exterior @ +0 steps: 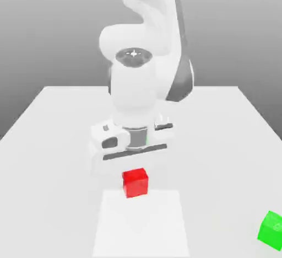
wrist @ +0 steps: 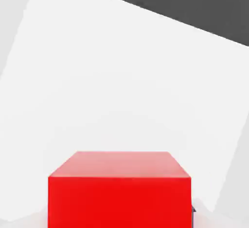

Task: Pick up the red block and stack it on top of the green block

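A: The red block is seen directly under the white end effector, near the middle of the pale counter. In the hand view the same cube is seen large at the bottom of the frame, with a dark sliver of a finger pad just showing at its edge.

B: And the end effector is closed on it, as far as can be judged. The jaws are drawn in tight around the cube, so it is taken to be gripped. Whether it is lifted clear of the counter or resting on it cannot be told.

A: So the pick-up step is judged to be in hand. The stacking is not yet done: the green block is sitting well apart, low at the exterior view's right edge.

B: A straight lift is called for next, then a carry across toward the exterior view's right, until the red cube is held squarely over the green one. A gentle lowering is needed before any release, since both tops are small and flat.

A: Materials now. Both cubes are plain and matte, with sharp edges and flat faces, and no markings are visible. The red top face is lit a shade paler than its front.

B: The arm is made up of smooth, rounded white shells with dark grey trim at the wrist. The counter is a flat, featureless white slab, with a brighter square patch noted beneath the red block.
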